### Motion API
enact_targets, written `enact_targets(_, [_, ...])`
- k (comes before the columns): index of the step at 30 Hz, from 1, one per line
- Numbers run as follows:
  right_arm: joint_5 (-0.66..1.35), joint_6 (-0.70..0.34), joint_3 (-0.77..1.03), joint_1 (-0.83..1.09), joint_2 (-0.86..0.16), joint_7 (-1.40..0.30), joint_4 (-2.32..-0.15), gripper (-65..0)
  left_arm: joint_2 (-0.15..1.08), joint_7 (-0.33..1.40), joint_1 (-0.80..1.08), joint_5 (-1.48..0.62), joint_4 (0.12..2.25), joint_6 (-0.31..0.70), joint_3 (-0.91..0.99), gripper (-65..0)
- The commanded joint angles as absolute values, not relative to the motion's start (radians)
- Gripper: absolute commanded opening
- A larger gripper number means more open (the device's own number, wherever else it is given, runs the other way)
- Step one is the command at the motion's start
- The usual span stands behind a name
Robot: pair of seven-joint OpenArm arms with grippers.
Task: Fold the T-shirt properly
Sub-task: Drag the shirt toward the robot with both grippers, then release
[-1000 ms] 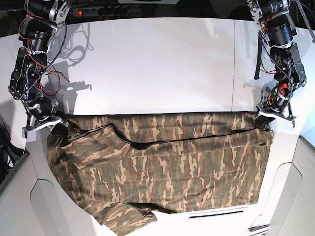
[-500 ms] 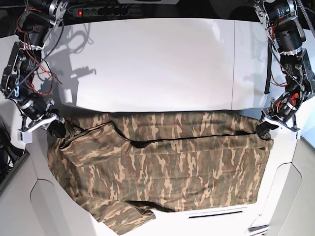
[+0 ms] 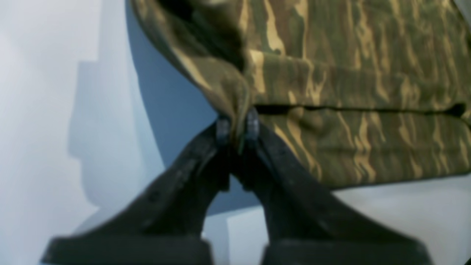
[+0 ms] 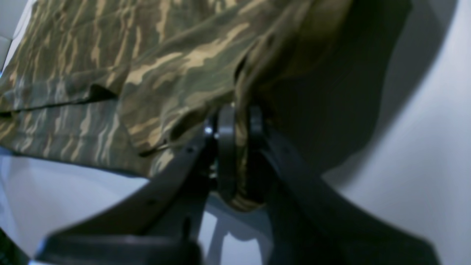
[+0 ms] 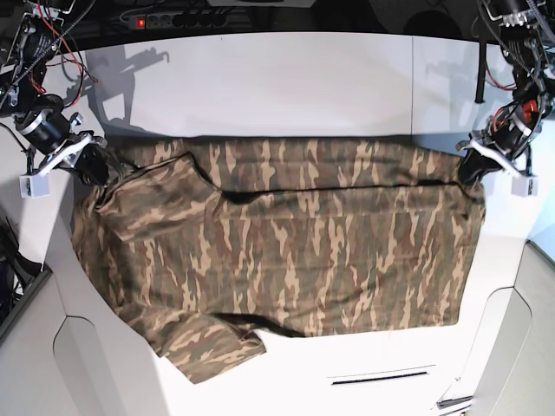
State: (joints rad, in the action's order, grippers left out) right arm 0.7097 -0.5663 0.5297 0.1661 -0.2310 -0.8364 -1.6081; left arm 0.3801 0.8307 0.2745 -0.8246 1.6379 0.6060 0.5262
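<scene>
Two claws are seen clamped on the T-shirt (image 5: 286,251), which is spread across the middle of the white tabletop (image 5: 286,87). The left claw (image 3: 237,127) is pinched shut on a gathered fold at the shirt's right edge in the base view; the right claw (image 4: 237,121) is closed on bunched cloth at the left edge. The camouflage fabric is judged soft, light and limp, so sagging between the grips is likely; corners and hems are judged the best holds. The tabletop is smooth and pale, with bare space left at the frame's top.
</scene>
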Motion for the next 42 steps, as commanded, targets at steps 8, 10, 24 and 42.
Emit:
enact_targets(8, [0.806,-0.577,0.574,0.295,-0.255,-0.866,-1.72,-65.0,0.397,0.813,0.456,-0.849,1.793,0.618,0.587,-65.0])
enact_targets(10, [0.824,-0.577,0.586,0.324,-0.255,-0.892,-1.744,-65.0,0.397,0.812,0.493,-0.85,1.814,0.619,0.6,-65.0])
enact_targets(24, [0.836,-0.576,0.668,0.515,-0.255,-0.898,-1.83,-65.0,0.391,0.812,0.697,-0.857,1.949,0.626,0.616,-65.0])
enact_targets(42, [0.774,-0.572,0.826,0.464,-0.262,-0.719,-1.828,-32.9,0.316,0.797,0.671,-0.864,1.95,0.625,0.748,-42.4])
